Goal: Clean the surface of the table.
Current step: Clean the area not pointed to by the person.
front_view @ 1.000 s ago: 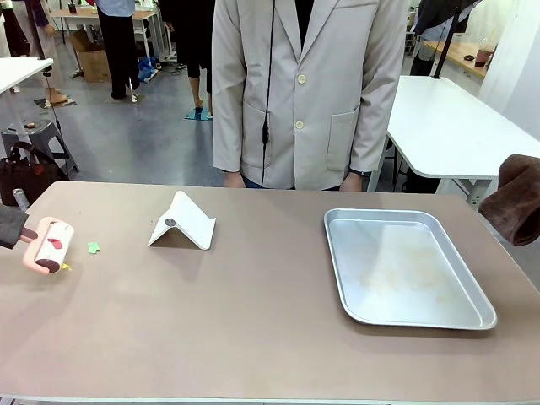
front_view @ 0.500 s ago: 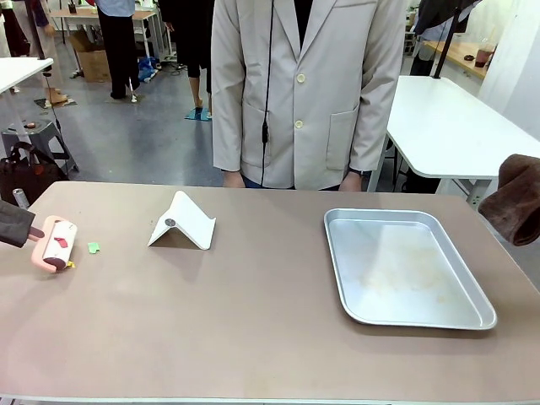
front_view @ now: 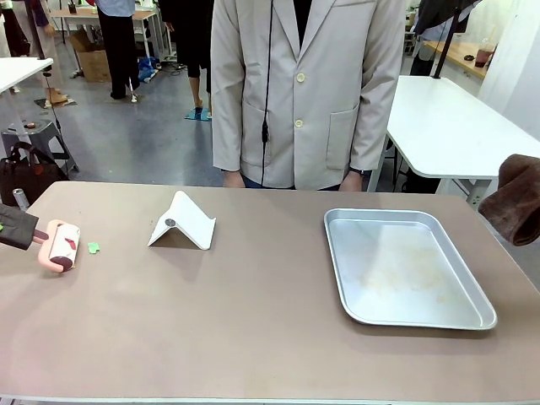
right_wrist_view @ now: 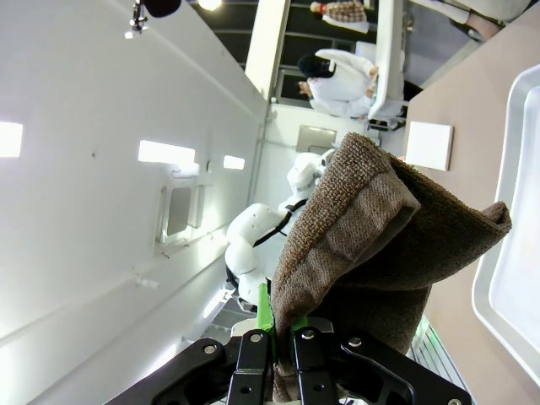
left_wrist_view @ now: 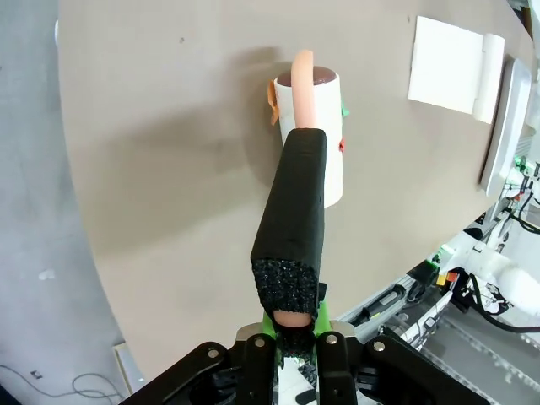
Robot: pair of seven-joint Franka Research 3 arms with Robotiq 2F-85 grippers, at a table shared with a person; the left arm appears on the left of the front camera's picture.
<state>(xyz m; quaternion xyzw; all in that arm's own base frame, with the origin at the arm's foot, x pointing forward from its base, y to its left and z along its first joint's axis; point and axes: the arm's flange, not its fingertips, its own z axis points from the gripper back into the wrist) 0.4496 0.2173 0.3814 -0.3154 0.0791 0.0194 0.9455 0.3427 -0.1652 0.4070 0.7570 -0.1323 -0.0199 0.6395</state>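
Taupe table [front_view: 253,329] runs toward three o'clock from the left gripper [left_wrist_view: 291,325], clamped on a lint roller [front_view: 62,245] whose drum rests near the nine o'clock edge, axis twelve-to-six. Green scrap [front_view: 94,248] lies just beside it at three o'clock (left arm nearer); right gripper [right_wrist_view: 274,329] pinches a brown cloth [front_view: 516,202] at the three o'clock edge.

Stand [front_view: 183,221] left of tray [front_view: 405,266], on table [front_view: 253,329]

Taupe table [front_view: 253,329]: lint roller [front_view: 64,244] at left edge, green scrap [front_view: 94,247] just beside; white folded stand [front_view: 183,222] centre-left; silver tray [front_view: 403,268] at right.
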